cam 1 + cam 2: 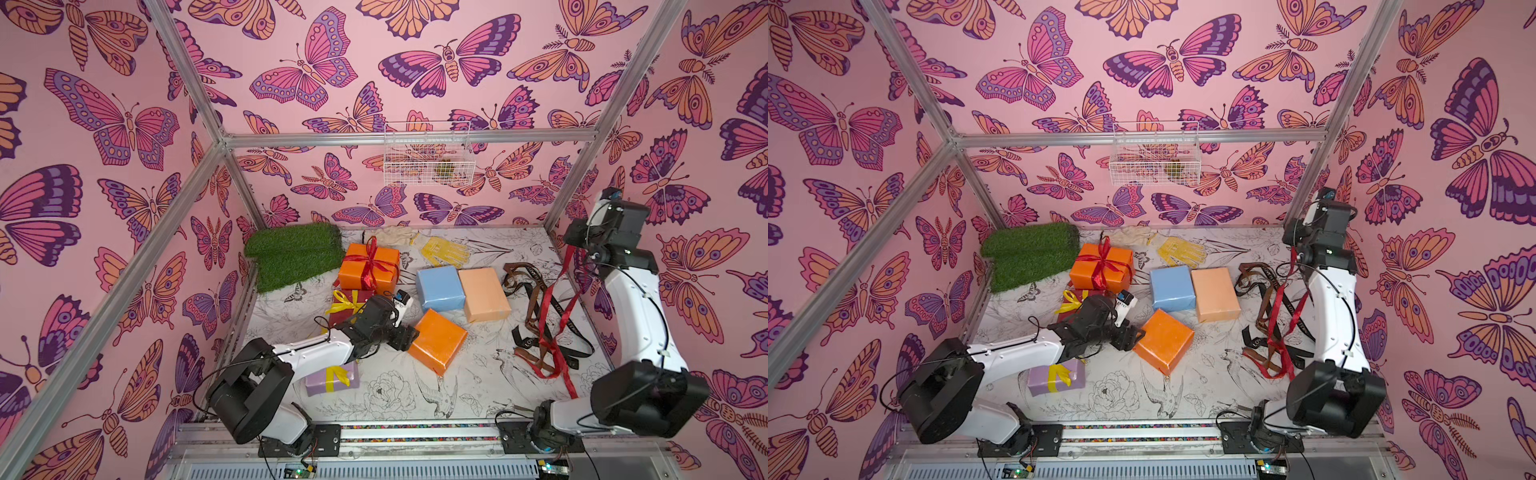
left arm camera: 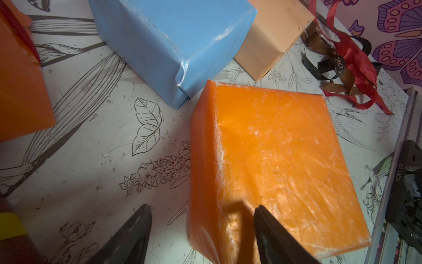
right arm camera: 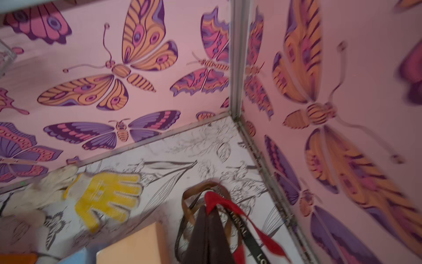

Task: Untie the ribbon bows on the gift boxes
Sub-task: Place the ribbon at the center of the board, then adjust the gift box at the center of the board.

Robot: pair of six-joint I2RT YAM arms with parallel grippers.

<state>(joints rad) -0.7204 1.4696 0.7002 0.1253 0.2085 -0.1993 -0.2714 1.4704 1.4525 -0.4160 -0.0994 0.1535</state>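
My left gripper [image 2: 202,208] is open and low, straddling the near edge of a bare orange gift box [image 2: 274,160], one finger over its top and one over the table. My right gripper [image 3: 209,208] is raised near the right wall, shut on a red ribbon [image 1: 555,357] that hangs down to a loose pile with a brown ribbon [image 1: 519,278] and a black lettered ribbon [image 1: 540,332]. The light blue box [image 1: 439,287] and peach box [image 1: 483,293] are bare. Bows remain on the far orange box [image 1: 369,272], dark red box [image 1: 349,305] and lilac box [image 1: 332,376].
A green turf mat [image 1: 295,253] lies at the back left. A yellow glove [image 1: 444,251] and a white glove [image 1: 392,235] lie by the back wall. A wire basket [image 1: 428,153] hangs on that wall. The left arm crosses over the lilac box.
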